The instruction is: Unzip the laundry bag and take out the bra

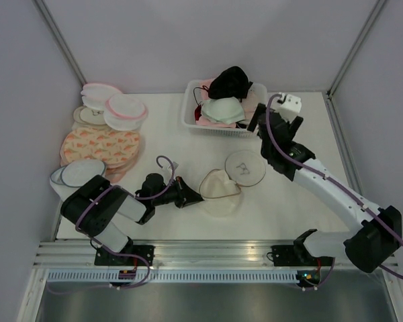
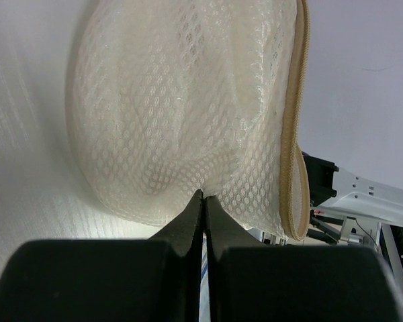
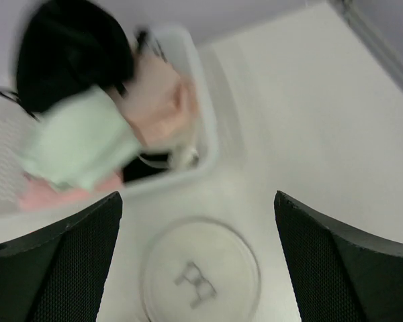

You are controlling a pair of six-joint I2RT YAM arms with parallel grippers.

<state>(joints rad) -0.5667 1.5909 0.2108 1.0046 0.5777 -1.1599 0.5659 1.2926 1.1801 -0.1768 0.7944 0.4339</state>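
we look down on a white table (image 1: 289, 201) boxed in by plain grey walls, with both arms reaching in from its near edge. at the far side stands a white basket (image 1: 218, 131) heaped with bras. the black bra (image 1: 230, 82) sits on top at the far rim, a pale green bra (image 1: 221, 111) lies just in front of it, and pink bras (image 1: 208, 122) are underneath. the right wrist view is blurred but shows the same basket (image 3: 205, 121), with the black bra (image 3: 70, 54) at upper left and the pale green bra (image 3: 80, 144) below it.

in the middle of the table lies the laundry bag (image 1: 218, 193), slumped on its side. its round cream lid (image 1: 245, 168), marked with a small black drawing, lies flat beside it and touches it. we cannot make out anything dark inside the mesh.

the left gripper (image 1: 196, 198) is clenched on the bag's left side. from the left wrist we see it (image 2: 203, 198) pinching a fold of the white mesh (image 2: 168, 114), with the tan zip edge (image 2: 292, 134) running down the right.

the right gripper (image 1: 255, 123) hangs with its fingers (image 3: 67, 261) spread wide and holds nothing. it is just right of the basket, so the black bra is near it, up and to the left, well apart from the bag.

at the left edge are pink-rimmed discs (image 1: 117, 107) and a mesh tub (image 1: 74, 174) half hidden by the left arm, so we cannot tell what is in it.
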